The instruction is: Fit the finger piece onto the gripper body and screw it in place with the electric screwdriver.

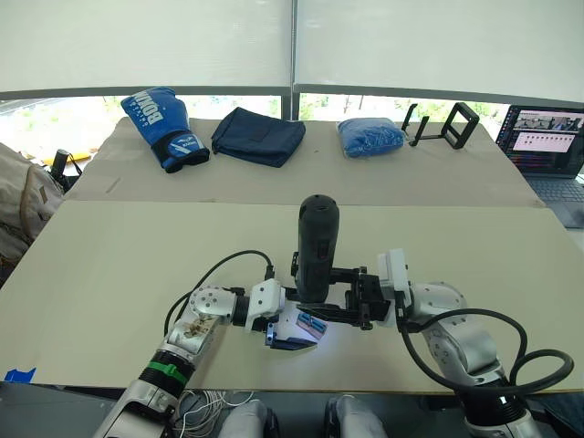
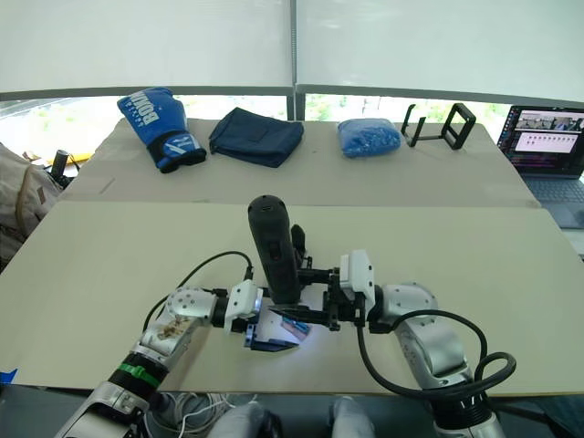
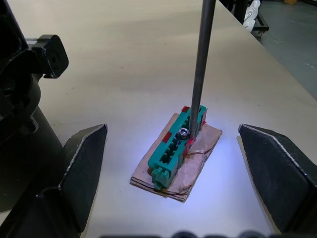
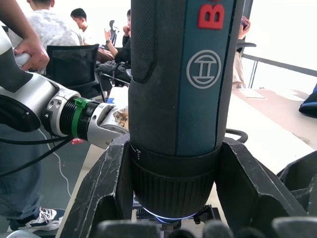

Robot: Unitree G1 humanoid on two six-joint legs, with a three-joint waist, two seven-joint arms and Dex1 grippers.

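The electric screwdriver (image 1: 317,248) stands upright near the table's front edge, and my right gripper (image 1: 334,297) is shut on its lower barrel (image 4: 178,99). Its thin metal bit (image 3: 200,69) points down just beside a screw in a small green block (image 3: 174,148), which lies on a scrap of brown card in a patch of light. My left gripper (image 3: 172,131) is open, with one black finger (image 3: 84,168) on each side of the block and not touching it. In the left eye view the left gripper (image 1: 297,328) sits just left of the screwdriver's base. The finger piece and the gripper body are out of view.
Along the table's far side lie a blue boxing glove (image 1: 164,126), a dark blue cloth (image 1: 258,135), a blue bundle (image 1: 370,137) and two black stands (image 1: 443,123). A laptop (image 1: 547,137) sits far right. People sit to the left of the table (image 4: 84,29).
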